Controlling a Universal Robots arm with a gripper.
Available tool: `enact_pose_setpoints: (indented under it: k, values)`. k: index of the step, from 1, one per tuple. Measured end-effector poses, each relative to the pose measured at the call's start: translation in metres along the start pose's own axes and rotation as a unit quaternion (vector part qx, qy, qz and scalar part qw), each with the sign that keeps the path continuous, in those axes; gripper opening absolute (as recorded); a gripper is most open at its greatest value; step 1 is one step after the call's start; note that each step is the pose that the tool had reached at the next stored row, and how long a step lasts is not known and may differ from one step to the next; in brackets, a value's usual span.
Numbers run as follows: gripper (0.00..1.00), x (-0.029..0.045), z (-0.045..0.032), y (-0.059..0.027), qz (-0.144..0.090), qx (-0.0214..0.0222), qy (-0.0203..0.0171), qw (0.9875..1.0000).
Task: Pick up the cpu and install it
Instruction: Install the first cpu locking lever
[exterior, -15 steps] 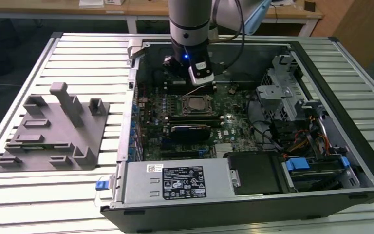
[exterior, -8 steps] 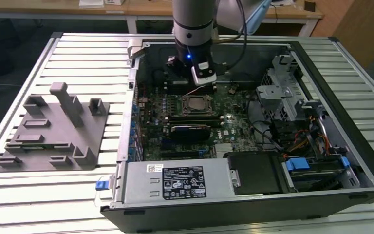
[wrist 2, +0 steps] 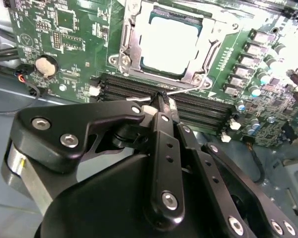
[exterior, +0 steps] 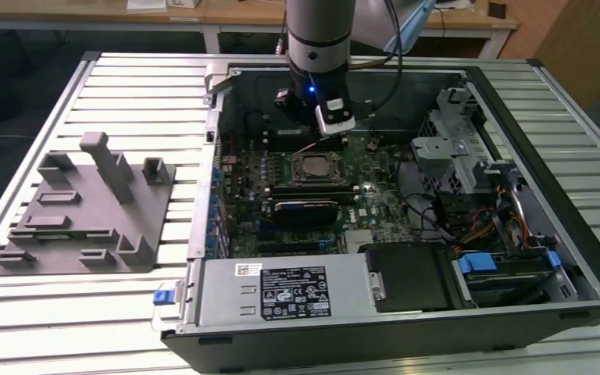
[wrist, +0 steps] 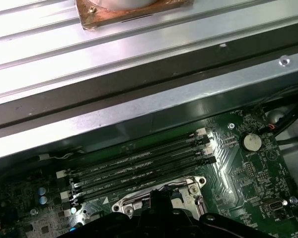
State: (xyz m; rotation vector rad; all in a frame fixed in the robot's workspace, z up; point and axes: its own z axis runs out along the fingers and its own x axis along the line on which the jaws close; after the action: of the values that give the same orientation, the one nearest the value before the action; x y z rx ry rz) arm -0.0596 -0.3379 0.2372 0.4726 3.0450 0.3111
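An open black computer case [exterior: 383, 344] holds a green motherboard [exterior: 383, 205] bearing a dark metal-framed square socket [wrist 2: 130, 42]. The black gripper [wrist 2: 161, 99] hangs just beside that socket, fingers pressed together at its thin wire lever [wrist 2: 188, 89]. The pale silvery square cpu [wrist 2: 169, 42] lies inside the socket.

Your cpu [wrist 2: 169, 43] has a pale, smooth, matt metal top; the frame [wrist 2: 125, 45] around it is shiny bare metal. Your gripper [wrist 2: 161, 101] looks black, smooth, faintly glossy, with bright screws [wrist 2: 169, 200]. The table [exterior: 123, 86] is ribbed shiny metal, the tray [exterior: 81, 211] matt grey plastic
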Motion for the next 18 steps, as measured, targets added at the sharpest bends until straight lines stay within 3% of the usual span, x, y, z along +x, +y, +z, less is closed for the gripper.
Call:
enact_pose_setpoints:
  k: [3,10,14,18]
  values:
    - [0.11,-0.0002,0.0004,0.0001,0.0,-0.0003,-0.0012,1.0]
    - [0.11,-0.0002,0.0034,-0.0006,-0.006,-0.009,-0.0276,0.9996]
    - [0.11,0.0002,0.007,-0.0002,-0.008,-0.0099,-0.0298,0.9995]
    - [0.11,0.0013,0.012,0.0023,-0.014,-0.0104,-0.0296,0.9994]
